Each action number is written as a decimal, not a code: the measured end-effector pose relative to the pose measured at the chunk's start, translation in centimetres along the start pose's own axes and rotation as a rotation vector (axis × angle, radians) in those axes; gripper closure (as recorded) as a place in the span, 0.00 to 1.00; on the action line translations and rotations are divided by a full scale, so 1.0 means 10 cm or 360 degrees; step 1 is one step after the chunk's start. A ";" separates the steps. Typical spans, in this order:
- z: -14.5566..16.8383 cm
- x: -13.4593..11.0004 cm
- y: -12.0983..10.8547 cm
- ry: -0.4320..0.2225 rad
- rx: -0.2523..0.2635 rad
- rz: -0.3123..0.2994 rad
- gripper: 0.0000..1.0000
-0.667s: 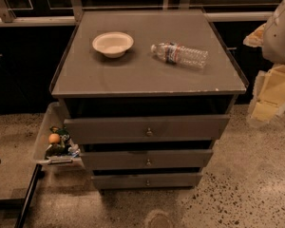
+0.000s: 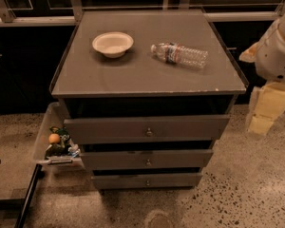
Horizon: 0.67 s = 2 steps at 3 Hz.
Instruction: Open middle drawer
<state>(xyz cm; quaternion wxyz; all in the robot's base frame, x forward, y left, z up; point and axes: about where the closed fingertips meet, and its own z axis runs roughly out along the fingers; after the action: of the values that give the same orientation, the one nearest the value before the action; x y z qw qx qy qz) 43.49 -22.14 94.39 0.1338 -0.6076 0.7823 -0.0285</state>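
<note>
The grey cabinet has three stacked drawers. The middle drawer (image 2: 147,159) is the second one, a flat grey front with a small brass knob (image 2: 148,162) at its centre. It stands slightly further back than the top drawer (image 2: 147,128) and further forward than the bottom drawer (image 2: 147,180). My gripper (image 2: 266,109), cream-coloured, hangs below the white arm (image 2: 278,49) at the right edge. It is just to the right of the cabinet, higher than the top drawer, and touches nothing.
On the cabinet top (image 2: 133,75) lie a white bowl (image 2: 112,43) and a plastic water bottle (image 2: 180,54) on its side. A clear side bin (image 2: 54,144) with snack items hangs on the cabinet's left. The floor is speckled.
The arm and gripper have sunk a little at the right edge. The drawers, bowl and bottle have not moved.
</note>
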 end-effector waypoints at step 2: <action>0.85 0.27 0.31 -0.0141 -0.0139 -0.0123 0.00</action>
<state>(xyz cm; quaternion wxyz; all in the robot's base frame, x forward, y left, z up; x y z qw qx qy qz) 41.99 -22.95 85.04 0.1404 -0.6433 0.7522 0.0274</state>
